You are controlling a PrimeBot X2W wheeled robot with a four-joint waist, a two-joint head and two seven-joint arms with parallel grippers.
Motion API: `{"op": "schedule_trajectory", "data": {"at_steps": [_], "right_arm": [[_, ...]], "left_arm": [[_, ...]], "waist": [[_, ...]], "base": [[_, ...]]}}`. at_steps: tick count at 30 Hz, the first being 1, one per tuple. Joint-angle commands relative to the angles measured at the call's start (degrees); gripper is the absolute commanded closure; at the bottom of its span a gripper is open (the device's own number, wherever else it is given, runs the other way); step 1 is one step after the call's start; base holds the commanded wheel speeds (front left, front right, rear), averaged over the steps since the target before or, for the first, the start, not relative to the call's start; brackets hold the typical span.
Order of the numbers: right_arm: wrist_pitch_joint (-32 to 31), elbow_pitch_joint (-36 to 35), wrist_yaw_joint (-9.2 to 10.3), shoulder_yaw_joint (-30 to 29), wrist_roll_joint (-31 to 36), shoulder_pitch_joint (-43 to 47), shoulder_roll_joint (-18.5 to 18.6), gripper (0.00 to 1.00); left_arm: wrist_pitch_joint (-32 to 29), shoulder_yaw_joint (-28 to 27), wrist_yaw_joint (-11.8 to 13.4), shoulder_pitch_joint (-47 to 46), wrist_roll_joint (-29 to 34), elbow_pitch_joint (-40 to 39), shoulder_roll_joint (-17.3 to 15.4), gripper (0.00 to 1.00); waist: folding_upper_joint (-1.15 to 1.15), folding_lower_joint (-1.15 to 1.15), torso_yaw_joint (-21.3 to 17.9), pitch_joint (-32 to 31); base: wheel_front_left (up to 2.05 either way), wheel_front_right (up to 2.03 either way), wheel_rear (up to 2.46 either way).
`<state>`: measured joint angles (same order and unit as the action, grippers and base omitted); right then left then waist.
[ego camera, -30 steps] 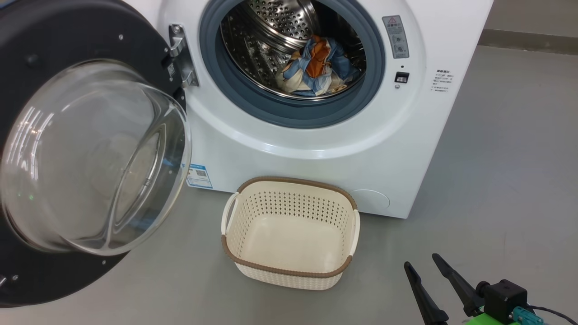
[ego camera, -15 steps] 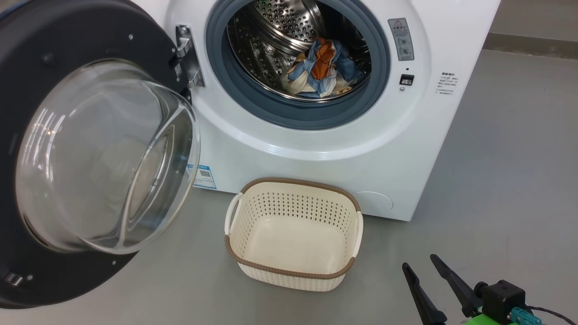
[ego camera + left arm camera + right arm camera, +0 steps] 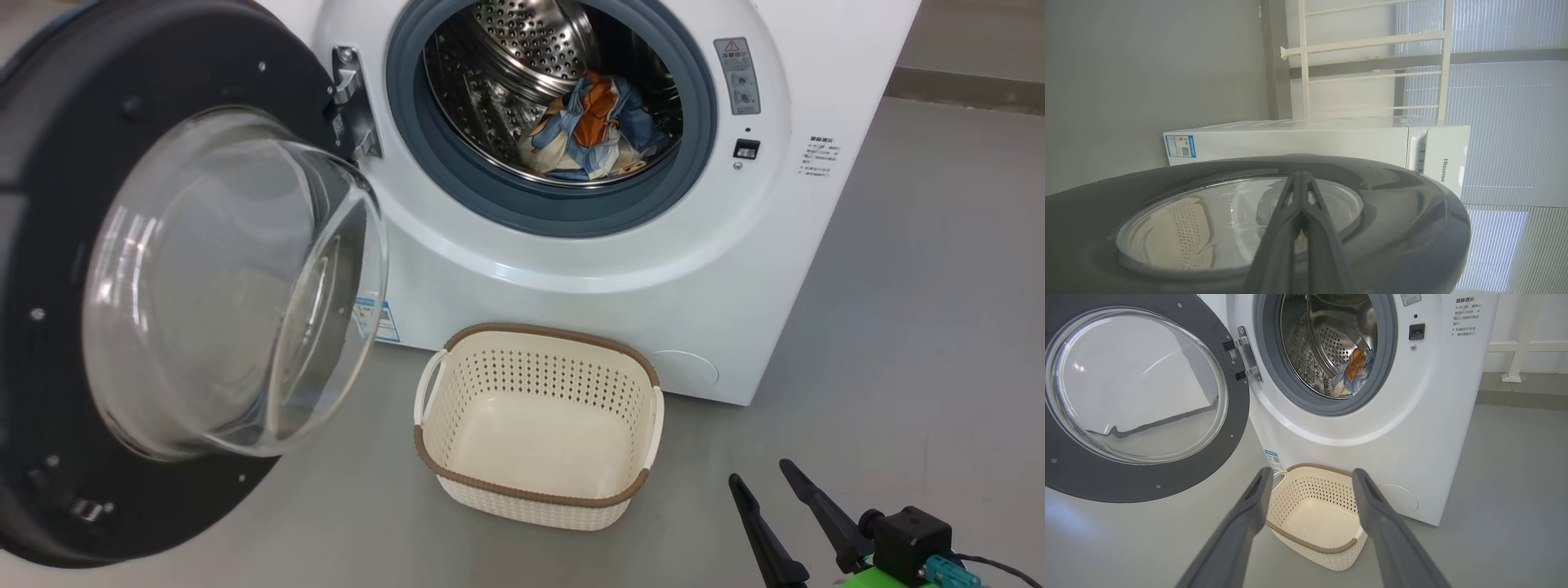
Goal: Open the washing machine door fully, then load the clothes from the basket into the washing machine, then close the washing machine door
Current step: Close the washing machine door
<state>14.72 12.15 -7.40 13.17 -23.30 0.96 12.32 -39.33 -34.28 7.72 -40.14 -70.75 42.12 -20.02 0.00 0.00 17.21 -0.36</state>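
Head view: washing machine door [image 3: 188,286] has swung toward shut since a second ago (camera shifted too); clothes [image 3: 592,126] lie in the drum [image 3: 506,49], basket [image 3: 539,333] empty, so closing looks under way; right gripper [image 3: 759,475] spread, holding nothing
Left wrist view: left gripper [image 3: 1299,181] clenched at the door's outer face; contact unclear
Right wrist view: door's rim cut off at frame edge

The plain grey floor [image 3: 922,269] ran back to a darker skirting strip [image 3: 967,88] at the foot of a white wall [image 3: 1527,318]. A cream-white railing [image 3: 1523,346] stood before that wall, its post on a small foot, with pale slatted blinds [image 3: 1502,102] hanging nearby.
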Motion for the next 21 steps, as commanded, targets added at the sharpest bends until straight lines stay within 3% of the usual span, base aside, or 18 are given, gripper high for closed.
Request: {"op": "schedule_trajectory", "data": {"at_steps": [1,21], "right_arm": [[0.28,-1.10,-0.09,0.83,0.08,-1.04,0.30,0.00],[0.28,-1.26,-0.09,0.44,0.27,-0.75,-0.64,0.00]], "left_arm": [[-1.83,0.80,0.07,1.17,-0.19,-2.75,-0.33,1.00],[-9.04,5.00,8.71,10.75,-0.98,-27.71,9.81,1.00]], "waist": [[0.00,0.00,0.11,-0.09],[0.00,0.00,0.09,-0.58]], "base": [[0.00,0.00,0.00],[0.00,0.00,0.00]]}}
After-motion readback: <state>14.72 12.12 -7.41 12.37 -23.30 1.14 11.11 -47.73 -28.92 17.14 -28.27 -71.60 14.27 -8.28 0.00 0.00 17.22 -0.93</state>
